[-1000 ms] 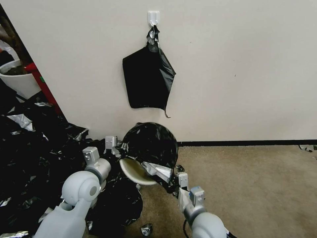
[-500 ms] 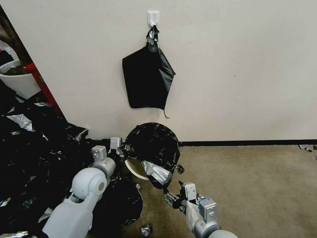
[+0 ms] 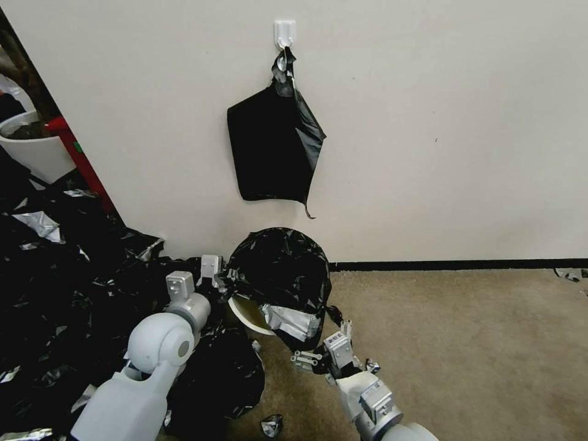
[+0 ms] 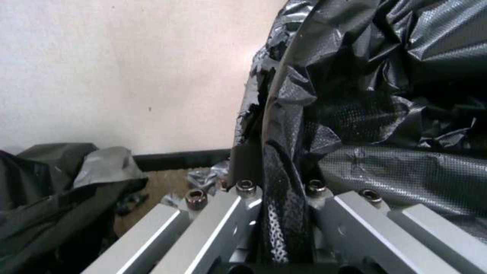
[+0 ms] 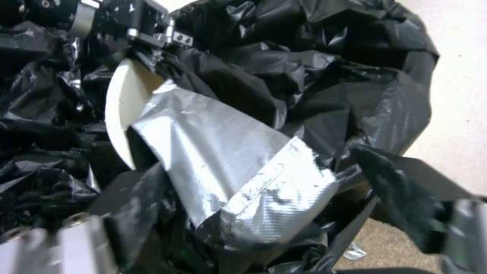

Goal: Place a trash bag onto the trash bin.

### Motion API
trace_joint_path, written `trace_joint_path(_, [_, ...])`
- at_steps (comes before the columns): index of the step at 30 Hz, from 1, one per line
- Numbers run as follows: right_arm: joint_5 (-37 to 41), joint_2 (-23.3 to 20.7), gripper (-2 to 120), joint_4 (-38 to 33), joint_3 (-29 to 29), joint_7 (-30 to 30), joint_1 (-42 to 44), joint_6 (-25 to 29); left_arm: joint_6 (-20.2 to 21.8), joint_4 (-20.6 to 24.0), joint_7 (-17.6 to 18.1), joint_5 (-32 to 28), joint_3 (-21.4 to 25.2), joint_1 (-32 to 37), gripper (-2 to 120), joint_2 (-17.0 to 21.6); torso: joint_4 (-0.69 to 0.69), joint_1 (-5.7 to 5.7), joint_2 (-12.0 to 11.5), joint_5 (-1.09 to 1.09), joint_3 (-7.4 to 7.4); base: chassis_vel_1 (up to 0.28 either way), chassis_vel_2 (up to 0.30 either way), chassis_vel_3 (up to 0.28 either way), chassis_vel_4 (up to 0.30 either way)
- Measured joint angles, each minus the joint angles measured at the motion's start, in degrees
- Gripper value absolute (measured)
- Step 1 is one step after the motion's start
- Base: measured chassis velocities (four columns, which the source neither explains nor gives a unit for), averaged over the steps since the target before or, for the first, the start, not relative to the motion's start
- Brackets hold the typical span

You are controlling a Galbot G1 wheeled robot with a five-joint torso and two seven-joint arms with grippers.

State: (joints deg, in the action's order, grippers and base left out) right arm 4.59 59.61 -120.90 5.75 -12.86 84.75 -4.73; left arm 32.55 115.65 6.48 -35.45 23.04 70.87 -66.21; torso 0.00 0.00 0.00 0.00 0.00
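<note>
The trash bin (image 3: 248,315) stands upright on the carpet by the wall, the trash bag (image 3: 282,275) pulled over most of it (a cream sliver of rim shows at the lower left). The left claw (image 3: 222,277) pinches a fold of the film at the bin's left side; its wrist view shows the strip clamped between the fingers. The right claw (image 3: 318,355) is spread just below the bag's silvery flap, gripping nothing.
</note>
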Motion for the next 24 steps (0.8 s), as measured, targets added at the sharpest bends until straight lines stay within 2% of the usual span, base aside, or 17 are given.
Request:
trace_joint_path(1, [0.0,0.0,92,0.0,0.0,0.0,0.0,0.0,0.0,0.0,0.0,0.0,0.0,0.0,2,0.0,0.0,0.0,0.0,0.0,0.0,0.0,0.0,0.0,0.0])
trace_joint_path(2, [-0.5,0.0,84,0.2,-0.1,0.2,0.1,0.0,0.0,0.2,0.1,0.0,0.0,0.0,2,0.0,0.0,0.0,0.0,0.0,0.0,0.0,0.0,0.0,0.0])
trace_joint_path(4, [-1.4,0.0,76,0.4,-0.1,0.2,0.7,0.3,0.1,0.3,0.5,-0.1,0.0,0.0,2,-0.1,0.0,0.0,0.0,0.0,0.0,0.0,0.0,0.0,0.0])
trace_joint_path(7, [-2.1,-0.1,69,0.5,0.0,0.2,1.1,0.6,0.1,0.3,0.9,-0.1,-0.1,0.0,2,-0.2,0.0,0.0,0.0,0.0,0.0,0.0,0.0,0.0,0.0])
trace_joint_path(8, [-2.7,-0.1,61,0.8,0.1,0.2,1.6,1.1,0.1,0.4,1.6,-0.2,-0.2,-0.1,2,-0.3,0.0,0.0,0.0,0.0,0.0,0.0,0.0,0.0,0.0])
trace_joint_path(10, [-3.2,0.0,57,1.0,0.3,0.2,2.0,1.6,0.1,0.4,2.3,-0.3,-0.3,-0.1,2,-0.3,0.0,0.0,0.0,0.0,0.0,0.0,0.0,0.0,0.0])
trace_joint_path(12, [-4.1,0.2,45,1.2,0.7,0.2,2.7,2.7,0.2,0.4,3.2,-0.8,-0.3,-0.2,2,-0.3,0.0,0.0,0.0,0.0,0.0,0.0,0.0,0.0,0.0])
trace_joint_path(13, [-4.1,0.2,45,1.2,0.7,0.2,2.7,2.7,0.2,0.4,3.2,-0.8,-0.3,-0.2,2,-0.3,0.0,0.0,0.0,0.0,0.0,0.0,0.0,0.0,0.0])
trace_joint_path(14, [-4.7,0.3,41,1.4,0.8,0.4,3.0,3.5,0.2,0.4,3.6,-1.2,-0.3,-0.2,2,-0.3,0.0,0.0,0.0,0.0,0.0,0.0,0.0,0.0,0.0])
trace_joint_path(24, [-6.7,2.3,4,5.9,1.4,7.1,3.1,10.3,0.9,1.0,5.7,-5.5,0.0,-0.5,2,-0.7,-0.01,0.0,0.0,0.0,0.0,0.0,0.0,0.0,0.0])
